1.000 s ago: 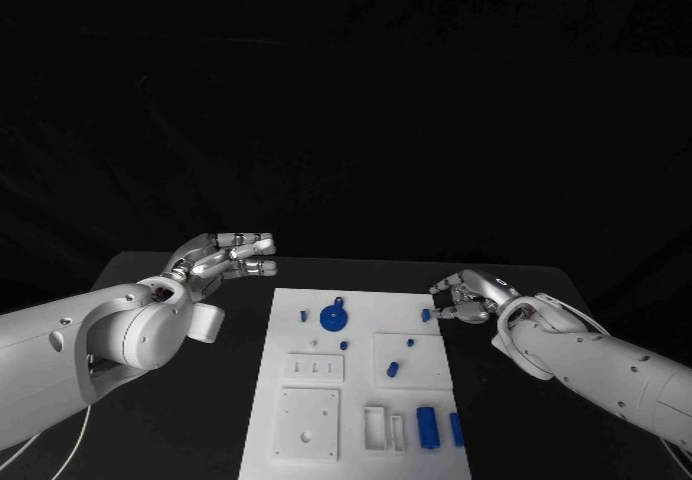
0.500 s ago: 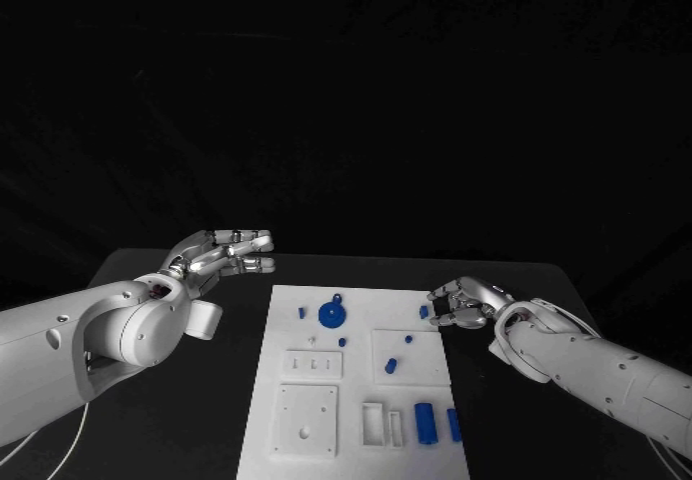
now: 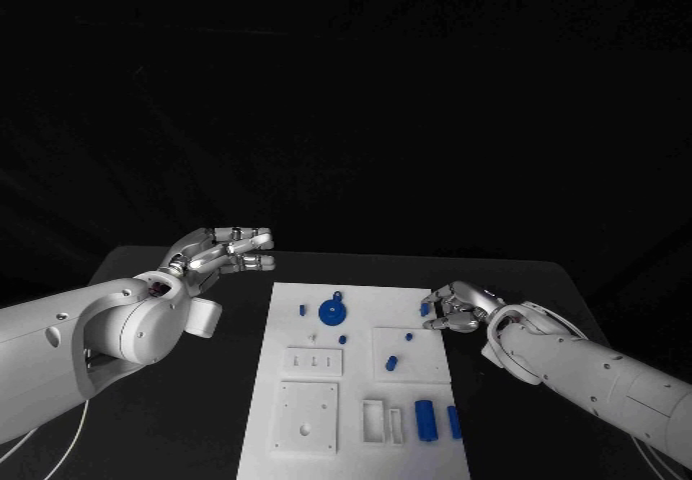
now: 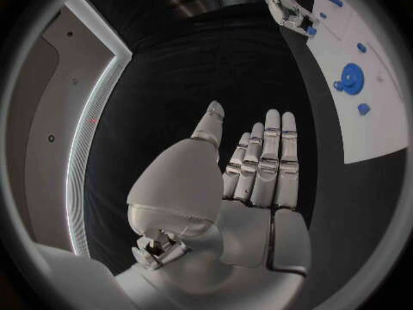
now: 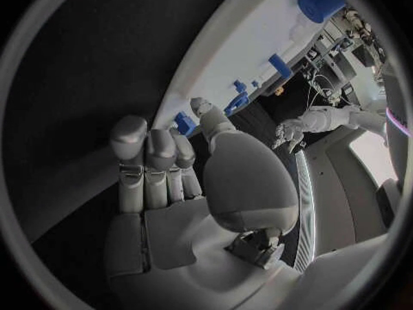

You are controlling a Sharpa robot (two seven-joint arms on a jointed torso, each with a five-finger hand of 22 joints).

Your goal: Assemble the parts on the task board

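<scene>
At the far right corner of the task board point(image 3: 361, 400) my right hand point(image 3: 459, 308) rests with its fingers curled in against a small blue peg point(image 3: 428, 309); whether I grip it I cannot tell. My left hand point(image 3: 224, 252) hovers over the black table point(image 3: 188, 420) beside the board's far left corner, fingers straight and apart, holding nothing. A round blue disc point(image 3: 333, 314) lies between them on the board. No writing is readable
</scene>
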